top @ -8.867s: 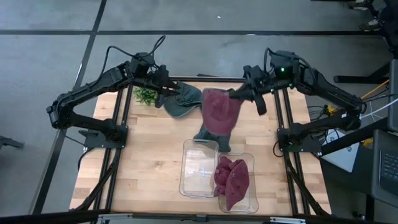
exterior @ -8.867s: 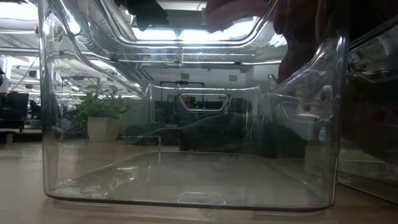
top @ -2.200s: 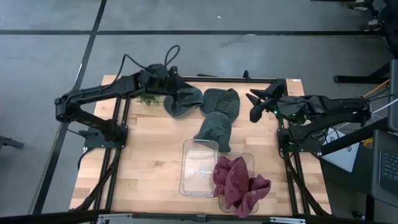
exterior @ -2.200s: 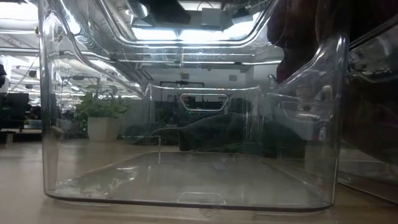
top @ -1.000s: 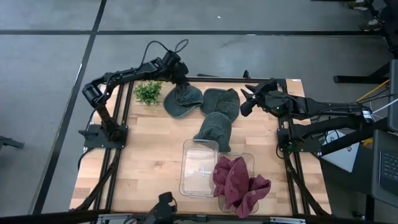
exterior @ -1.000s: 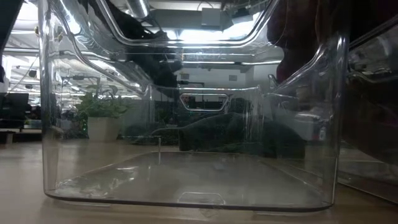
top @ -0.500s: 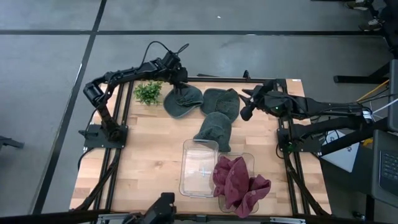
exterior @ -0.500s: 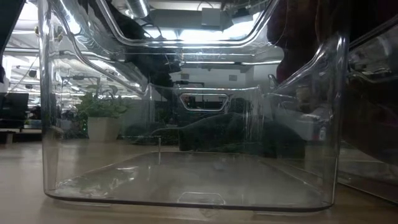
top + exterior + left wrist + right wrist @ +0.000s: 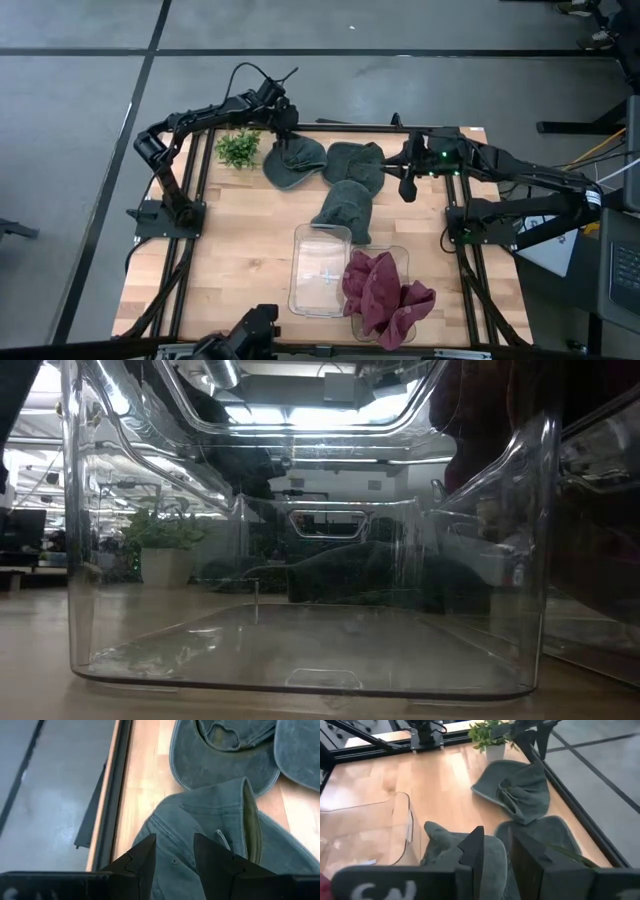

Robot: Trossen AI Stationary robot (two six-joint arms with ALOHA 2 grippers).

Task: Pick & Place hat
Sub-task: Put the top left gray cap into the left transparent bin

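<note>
1. The left gripper (image 9: 287, 135) hangs over the far edge of the table (image 9: 240, 250), directly above the far-left grey hat (image 9: 292, 160). Its fingers (image 9: 137, 860) stand a narrow way apart with the hat's fabric showing in the gap; nothing is clamped.
2. Just outward of this gripper runs the dark table frame rail (image 9: 112, 795), then bare floor, so little table is left on that side.
3. A small potted plant (image 9: 237, 148) stands near this gripper, toward the left arm's base.
4. The right gripper (image 9: 407, 186) sits near the far-right corner, just beside the middle grey hat (image 9: 357, 160). Its fingers (image 9: 472, 852) are slightly apart and grip nothing.
5. Ahead of the right gripper, three grey hats lie close together: the middle one, the far-left one (image 9: 517, 787), and a third grey hat (image 9: 343, 208) (image 9: 455, 852) nearer the bins.
6. Toward the near edge from both grippers stand two clear bins side by side: the empty bin (image 9: 318, 270) and the bin with maroon hats (image 9: 400, 262), the maroon hats (image 9: 382, 292) spilling over its rim.
7. Open wood lies on the near-left of the table, well apart from both grippers.
</note>
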